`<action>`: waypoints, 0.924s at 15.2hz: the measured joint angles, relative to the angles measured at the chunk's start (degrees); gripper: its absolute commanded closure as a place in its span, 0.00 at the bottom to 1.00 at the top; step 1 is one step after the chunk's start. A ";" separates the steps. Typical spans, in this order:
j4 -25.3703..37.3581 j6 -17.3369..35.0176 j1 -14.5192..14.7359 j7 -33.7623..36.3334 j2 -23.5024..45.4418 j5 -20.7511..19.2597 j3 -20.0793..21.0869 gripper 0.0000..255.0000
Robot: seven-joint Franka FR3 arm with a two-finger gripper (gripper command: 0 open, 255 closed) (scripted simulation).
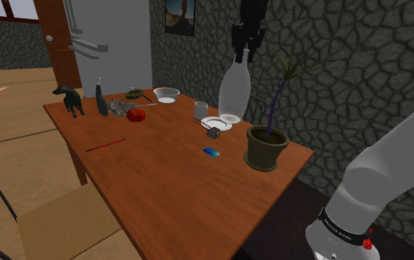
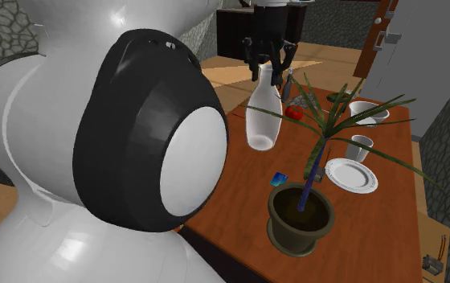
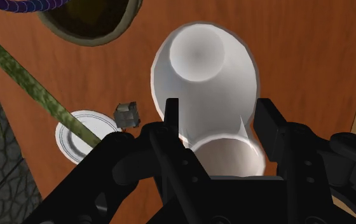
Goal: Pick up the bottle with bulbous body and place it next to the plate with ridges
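Observation:
My black gripper [image 1: 242, 55] is shut on the neck of a white bottle with a bulbous body [image 1: 234, 92], which hangs upright in the air above the wooden table [image 1: 161, 177]. In the second exterior view the gripper [image 2: 267, 64] clasps the bottle [image 2: 263, 116] from above. Seen from the wrist, the fingers [image 3: 172, 114] press both sides of the neck, and the bottle's round body [image 3: 202, 70] hangs over bare wood. The white ridged plate [image 3: 80, 137] lies on the table off to one side of it, also seen as plate [image 1: 216, 123] and plate [image 2: 351, 175].
A potted plant [image 1: 266, 146] with long leaves stands close to the bottle. A small grey object [image 1: 213, 133], a blue card [image 1: 211, 151] and a white mug [image 1: 201, 110] lie near the plate. Farther off are a bowl [image 1: 166, 94], a red item [image 1: 135, 114] and a dog figurine [image 1: 69, 98].

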 measured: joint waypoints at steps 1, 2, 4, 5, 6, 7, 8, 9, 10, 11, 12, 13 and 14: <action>-0.76 0.88 -0.47 -1.42 0.17 -0.30 -0.90 1.00; -1.93 1.89 -0.93 -2.83 0.04 -0.53 -1.82 1.00; -3.11 3.60 -1.89 -5.62 0.65 -1.15 -3.56 1.00; -3.96 4.35 -2.34 -6.94 0.57 -1.34 -4.42 1.00; -4.42 5.22 -2.72 -8.02 0.99 -1.57 -5.08 1.00; -3.95 5.56 -3.15 -9.10 1.81 -1.88 -5.74 1.00; -4.31 6.25 -3.58 -10.24 2.15 -2.12 -6.47 1.00; -4.22 6.95 -4.07 -11.48 2.94 -2.41 -7.23 1.00; -4.76 7.82 -4.56 -12.77 3.29 -2.62 -8.04 1.00; -4.84 8.71 -5.00 -13.85 4.09 -2.86 -8.70 1.00; -5.40 9.83 -5.36 -14.74 4.67 -3.02 -9.24 1.00; -4.56 10.07 -5.81 -15.84 5.76 -3.24 -9.89 1.00; -3.73 10.60 -6.29 -16.95 7.07 -3.48 -10.56 1.00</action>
